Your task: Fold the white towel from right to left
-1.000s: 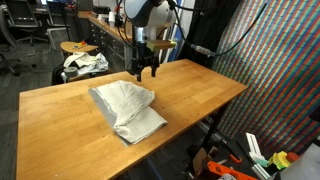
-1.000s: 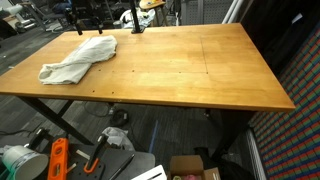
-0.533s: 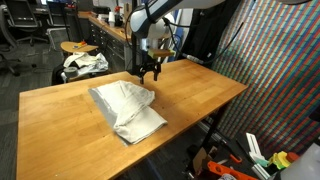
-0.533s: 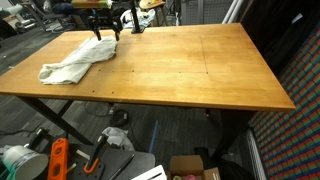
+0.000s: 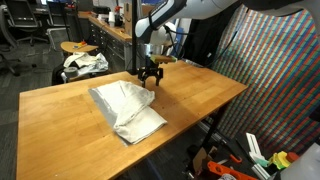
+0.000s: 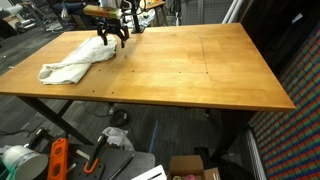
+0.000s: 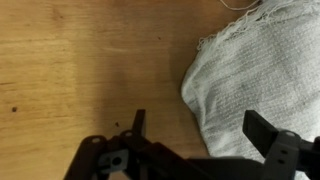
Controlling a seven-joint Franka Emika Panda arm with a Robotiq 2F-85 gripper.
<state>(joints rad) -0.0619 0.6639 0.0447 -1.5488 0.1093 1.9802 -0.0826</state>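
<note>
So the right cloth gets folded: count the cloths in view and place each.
2. The white towel lies rumpled on the wooden table. A smaller white-and-dark bundle sits beyond the table's far edge. More may hide in the background clutter.

- The towel (image 5: pixel 128 108) is an off-white cloth lying on the wooden tabletop (image 5: pixel 55 115). It is rumpled and partly doubled over itself, not spread flat.
- One corner reaches close to the table's edge.
- In an exterior view the towel (image 6: pixel 80 58) shows as a long, crumpled heap.
- In the wrist view the towel (image 7: pixel 262 75) has a coarse weave, and its rounded edge rests on bare wood.
</note>
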